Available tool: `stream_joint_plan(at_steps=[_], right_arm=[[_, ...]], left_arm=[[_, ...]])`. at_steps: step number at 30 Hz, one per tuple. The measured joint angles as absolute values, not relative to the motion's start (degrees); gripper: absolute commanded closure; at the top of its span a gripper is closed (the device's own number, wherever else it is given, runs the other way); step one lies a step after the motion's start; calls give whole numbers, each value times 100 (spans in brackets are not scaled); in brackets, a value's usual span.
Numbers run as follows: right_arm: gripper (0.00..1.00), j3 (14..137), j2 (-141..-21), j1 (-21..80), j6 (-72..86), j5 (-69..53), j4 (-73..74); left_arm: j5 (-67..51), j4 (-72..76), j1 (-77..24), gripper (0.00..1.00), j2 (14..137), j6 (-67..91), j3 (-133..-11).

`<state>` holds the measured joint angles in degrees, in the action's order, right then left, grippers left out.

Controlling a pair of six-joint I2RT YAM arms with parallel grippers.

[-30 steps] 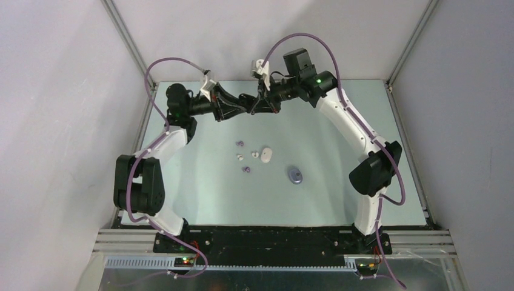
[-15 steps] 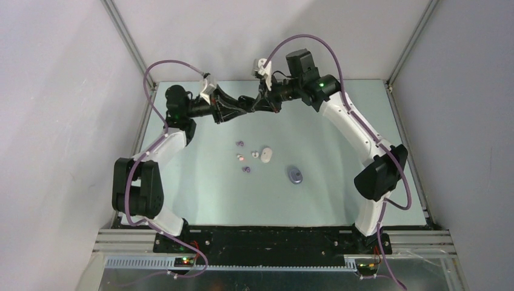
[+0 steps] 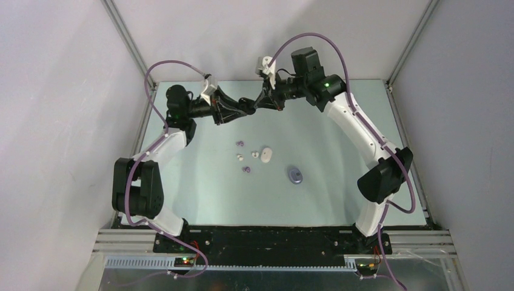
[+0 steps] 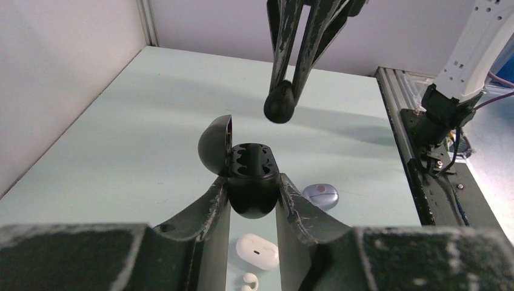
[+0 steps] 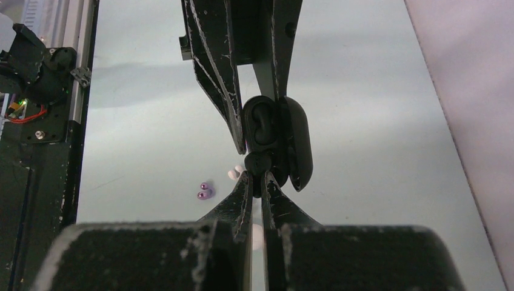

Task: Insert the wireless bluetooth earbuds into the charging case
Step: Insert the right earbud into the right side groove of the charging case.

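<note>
My left gripper (image 4: 253, 189) is shut on a black charging case (image 4: 251, 179), held up in the air with its lid (image 4: 213, 145) open to the left. My right gripper (image 5: 256, 176) is shut on a black earbud (image 5: 257, 162). The earbud (image 4: 279, 108) hangs a little above and beyond the open case, apart from it. In the top view the two grippers meet tip to tip, left (image 3: 244, 104) and right (image 3: 259, 104), over the far middle of the table. In the right wrist view the case (image 5: 267, 130) sits just past the earbud.
On the table below lie a white case (image 3: 266, 155), a purple case (image 3: 296, 174), two purple earbuds (image 3: 240, 143) (image 3: 246, 170) and two white earbuds (image 3: 240, 157) (image 3: 255, 154). The walls stand close behind the grippers.
My right arm has shifted a little to the right and back, its elbow swinging outward, still holding the earbud. The left arm with the case has barely moved.
</note>
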<state>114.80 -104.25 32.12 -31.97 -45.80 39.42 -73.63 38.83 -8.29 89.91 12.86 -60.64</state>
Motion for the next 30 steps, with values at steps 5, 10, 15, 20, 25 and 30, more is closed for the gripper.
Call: stream_joint_plan(at_steps=[5, 10, 15, 20, 25, 30], right_arm=[[100, 11323, -10425, 3212, -3223, -4563, 3879], [100, 11179, -10425, 3212, -3240, -4547, 3765], [100, 10943, -10425, 3218, -3262, -4552, 3540], [100, 10838, -10422, 3234, -3256, -4587, 3354], [100, 10694, -10405, 3240, -3094, -4659, 3079], [100, 10536, -10381, 3225, -2814, -4772, 2786]], left_arm=[[-7430, 3881, -829, 100, 8982, 1299, -6064], [-7548, 3887, -829, 100, 8982, 1315, -6064], [-7690, 3887, -829, 100, 8982, 1347, -6080], [-7717, 3865, -823, 100, 8984, 1352, -6086], [-7714, 3868, -801, 100, 8984, 1382, -6086], [-7714, 3900, -773, 100, 8986, 1529, -6086]])
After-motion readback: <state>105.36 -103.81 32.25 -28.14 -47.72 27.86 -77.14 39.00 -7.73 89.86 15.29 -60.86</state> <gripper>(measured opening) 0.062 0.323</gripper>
